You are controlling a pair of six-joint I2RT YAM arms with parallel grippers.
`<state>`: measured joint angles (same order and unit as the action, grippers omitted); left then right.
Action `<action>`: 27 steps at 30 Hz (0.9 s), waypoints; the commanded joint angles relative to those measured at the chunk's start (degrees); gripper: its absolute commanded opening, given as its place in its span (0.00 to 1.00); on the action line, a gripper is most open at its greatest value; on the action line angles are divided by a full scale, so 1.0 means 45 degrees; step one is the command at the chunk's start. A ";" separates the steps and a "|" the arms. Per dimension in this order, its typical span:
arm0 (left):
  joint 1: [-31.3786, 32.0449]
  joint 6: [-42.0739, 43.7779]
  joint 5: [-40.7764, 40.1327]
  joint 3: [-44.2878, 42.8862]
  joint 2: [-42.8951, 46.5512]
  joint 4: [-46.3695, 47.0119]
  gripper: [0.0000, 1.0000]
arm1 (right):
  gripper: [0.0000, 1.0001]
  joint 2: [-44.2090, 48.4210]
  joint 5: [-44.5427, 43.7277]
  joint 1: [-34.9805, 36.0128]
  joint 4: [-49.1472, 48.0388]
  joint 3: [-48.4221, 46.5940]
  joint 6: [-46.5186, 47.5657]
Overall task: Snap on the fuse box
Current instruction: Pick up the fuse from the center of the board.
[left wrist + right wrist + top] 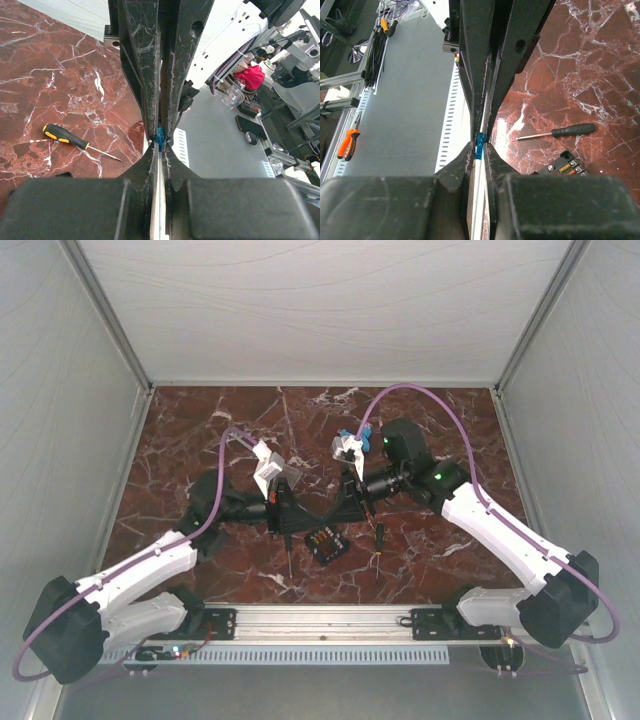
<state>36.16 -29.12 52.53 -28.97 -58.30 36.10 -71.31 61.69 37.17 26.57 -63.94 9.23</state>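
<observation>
The fuse box (325, 542) sits open on the table (200, 440), near the front edge and between my two arms, with its rows of coloured fuses uncovered. It has no cover on it, so I judge the snapping step not yet done. A pale translucent sheet (287, 473) shows farther back, just beside my left wrist. I take it for the clear lid, though I cannot tell whether it lies flat or is held.

My left tool (161, 60) is nearly shut, with a thin pale strip showing in the slit, and may be gripping something thin. My right tool (490, 75) has its fingers drawn almost together, with a thin pale line running down the slit. Whether that is an object pinched edge-on I cannot tell.

A black screwdriver (380, 537) lies just to the right of the box. A yellow-and-black screwdriver (65, 136) lies on the table off to the side in my left wrist view. A blue piece (347, 434) shows farther back by my right wrist.

What worries me:
- **Sliding box:** nothing pins it down, so a push that lands off-centre could send it skating over the polished stone.
- **Tipping:** the same push could tip the box and spill the fuses.
- **Poor grip on the cover:** held by its thin edge, it may pivot, so one corner catches while the others ride up.
- **Crowding:** my arms are close together over a small target, so they could knock each other or the nearby screwdriver.
</observation>
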 commanded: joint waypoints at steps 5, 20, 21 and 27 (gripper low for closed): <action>0.0128 0.0204 0.0284 -0.0691 -0.0035 0.0657 0.00 | 0.00 0.0064 0.0482 0.0137 0.0035 -0.0479 0.0435; 0.0108 -0.1484 -0.5077 0.1486 0.1905 -0.2294 0.47 | 0.00 0.1056 -0.9164 0.2221 0.0034 0.1301 -0.2329; 0.0108 -0.1761 -0.5349 0.1720 0.2027 -0.2408 0.49 | 0.00 0.1141 -0.9987 0.2455 -0.0132 0.1534 -0.2629; 0.0108 -0.2652 -0.6990 0.2017 0.1748 -0.4439 0.55 | 0.00 0.1329 -1.3139 0.3290 -0.0864 0.2936 -0.3868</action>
<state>36.53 -37.04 27.92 -19.27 -49.82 21.32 -66.70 16.80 49.95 26.17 -53.34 -3.22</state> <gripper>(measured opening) 0.546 0.009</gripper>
